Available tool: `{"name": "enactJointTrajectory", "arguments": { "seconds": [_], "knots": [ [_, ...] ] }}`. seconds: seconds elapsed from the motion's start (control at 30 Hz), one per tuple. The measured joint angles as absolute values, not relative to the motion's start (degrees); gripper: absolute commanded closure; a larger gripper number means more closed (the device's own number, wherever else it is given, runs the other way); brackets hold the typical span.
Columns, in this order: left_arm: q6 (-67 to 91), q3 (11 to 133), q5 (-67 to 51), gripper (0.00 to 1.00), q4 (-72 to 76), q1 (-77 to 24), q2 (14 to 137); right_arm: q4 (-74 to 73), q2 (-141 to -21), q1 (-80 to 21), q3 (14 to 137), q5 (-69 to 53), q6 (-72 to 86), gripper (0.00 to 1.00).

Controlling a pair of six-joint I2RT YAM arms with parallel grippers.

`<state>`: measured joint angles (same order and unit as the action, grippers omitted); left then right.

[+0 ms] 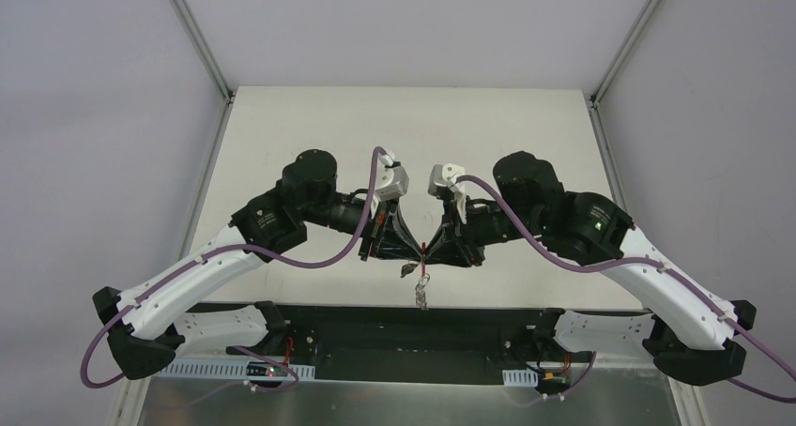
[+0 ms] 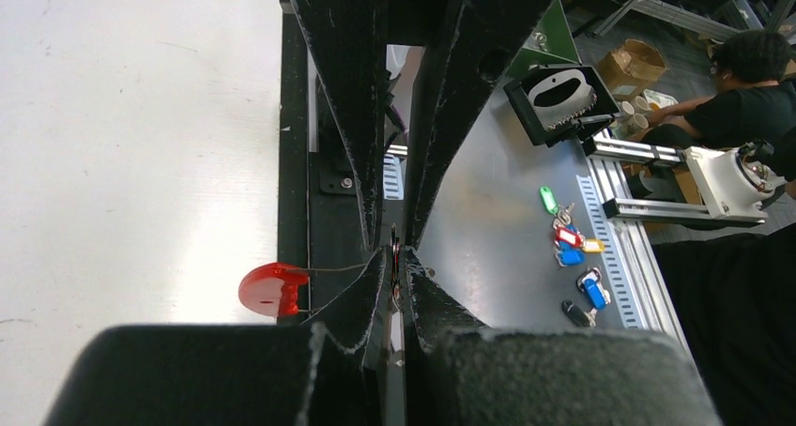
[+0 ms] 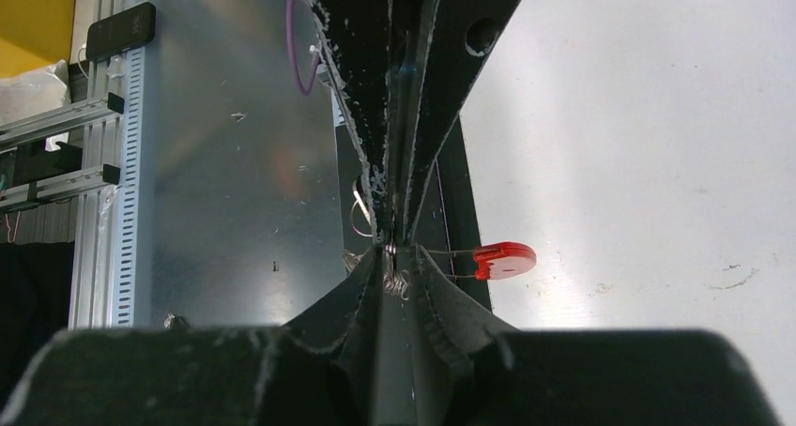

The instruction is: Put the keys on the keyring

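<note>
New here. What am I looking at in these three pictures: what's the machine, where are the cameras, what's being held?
Two robot arms are bolted side by side at the near edge of a white table. The wide picture comes from a fixed camera above and behind them. The other two come from a camera on each wrist, looking along that arm's own black fingers at the bottom of the picture, with the other arm's fingers reaching in from the top.

The left gripper and right gripper meet tip to tip near the table's front edge. The left gripper is shut, apparently pinching the keyring, a thin wire bunch that hangs below the tips. Its red piece sticks out to one side. Whether the right gripper grips anything I cannot tell.
</note>
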<state>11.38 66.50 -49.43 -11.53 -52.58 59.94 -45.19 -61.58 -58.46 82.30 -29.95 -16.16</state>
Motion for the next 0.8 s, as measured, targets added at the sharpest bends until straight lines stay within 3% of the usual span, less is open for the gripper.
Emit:
{"name": "enactJointTrajectory", "arguments": {
  "seconds": [0.23,0.53,0.67,0.8],
  "knots": [
    [11.4,66.5,-49.7,1.0,-11.9,-52.6,59.9,-45.6,-61.8,-58.7,82.4,-30.2,-16.4,1.0],
    [11.4,66.5,-50.2,1.0,-12.8,-52.6,59.9,-46.2,-62.5,-59.2,83.0,-30.4,-16.6,1.0],
    [11.1,66.5,-50.1,0.76,-12.8,-52.6,59.8,-45.7,-62.2,-59.7,82.8,-29.5,-16.3,1.0],
    [10.9,65.9,-49.8,0.69,-11.3,-52.6,58.2,-43.6,-60.7,-60.2,81.2,-28.0,-15.2,1.0]
  ]
}}
